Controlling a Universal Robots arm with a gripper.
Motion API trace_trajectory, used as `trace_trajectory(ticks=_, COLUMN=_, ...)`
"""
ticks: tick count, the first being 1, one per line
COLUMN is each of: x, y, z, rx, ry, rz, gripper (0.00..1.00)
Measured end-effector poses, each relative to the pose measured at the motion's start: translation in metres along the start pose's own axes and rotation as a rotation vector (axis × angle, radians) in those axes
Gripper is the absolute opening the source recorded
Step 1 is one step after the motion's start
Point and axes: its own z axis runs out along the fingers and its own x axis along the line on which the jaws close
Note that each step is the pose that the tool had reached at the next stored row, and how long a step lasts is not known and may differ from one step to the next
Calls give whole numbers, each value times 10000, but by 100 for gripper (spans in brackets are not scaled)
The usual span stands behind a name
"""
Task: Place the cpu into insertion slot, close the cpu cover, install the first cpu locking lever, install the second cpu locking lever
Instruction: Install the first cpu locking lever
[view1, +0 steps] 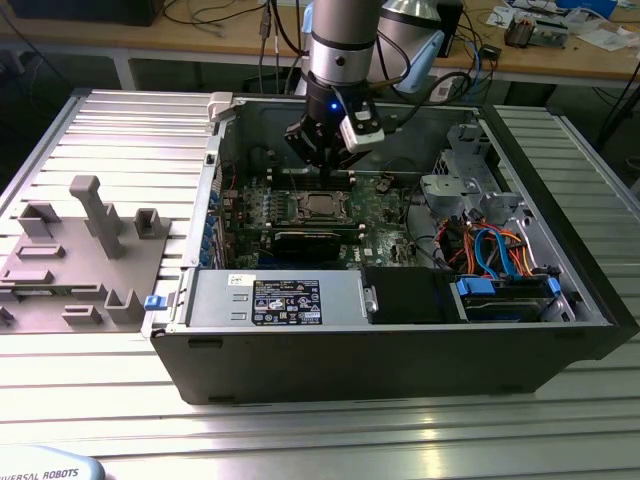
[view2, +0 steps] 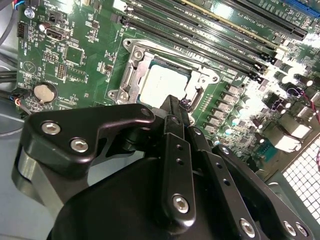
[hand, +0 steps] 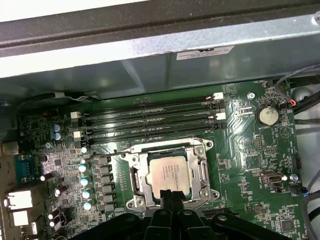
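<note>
I have one cpu (hand: 170, 175) seated in the one slot (hand: 134, 178) on the green board, and the cover (hand: 205, 172) looks folded down around it. My pincer (hand: 169, 193) hangs just over the socket's near edge, its fingers together and holding nothing. So I judge placing and closing done, with the levers in hand; that work calls for a fine push at the socket's side. I count four long memory slots (hand: 150, 117) beside it.
</note>
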Motion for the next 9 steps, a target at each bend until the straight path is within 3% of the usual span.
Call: trace_trajectory(ticks=9, x=0, y=0, z=0, rx=10, ry=-6, rz=-519, gripper=11)
